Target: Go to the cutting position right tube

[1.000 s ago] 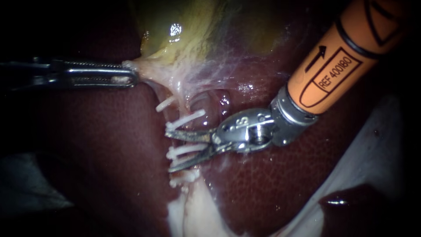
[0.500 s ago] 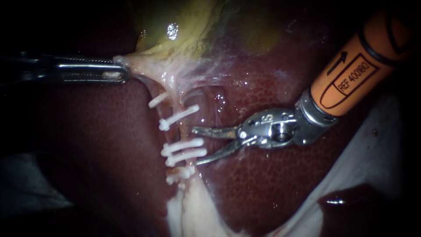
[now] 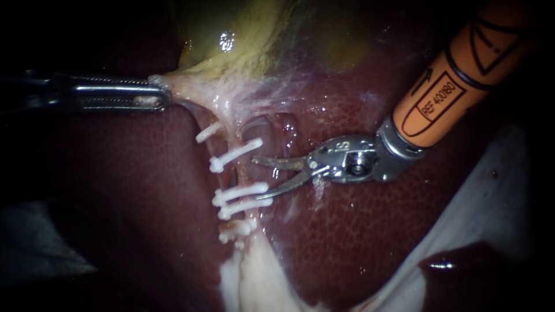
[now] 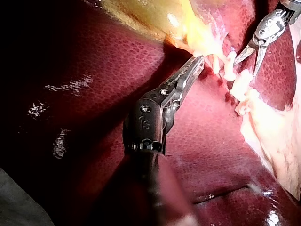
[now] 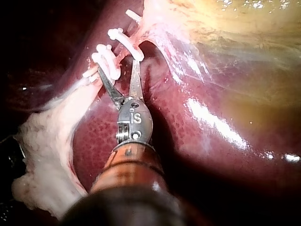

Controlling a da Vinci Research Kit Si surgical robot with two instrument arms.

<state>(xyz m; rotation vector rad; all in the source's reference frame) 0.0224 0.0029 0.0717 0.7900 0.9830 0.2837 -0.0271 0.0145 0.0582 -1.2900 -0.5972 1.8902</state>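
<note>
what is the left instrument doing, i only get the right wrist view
observer: The left instrument has its jaws shut on pale tissue at the gallbladder's lower end.
operator: how close is it to mine
observer: Apart. It sits on the far side of the tube from the right instrument.
operator: are my jaws round the tube
observer: No. In the endoscope view they are open, with both tips short of it, aimed at the gap between two clips.
</note>
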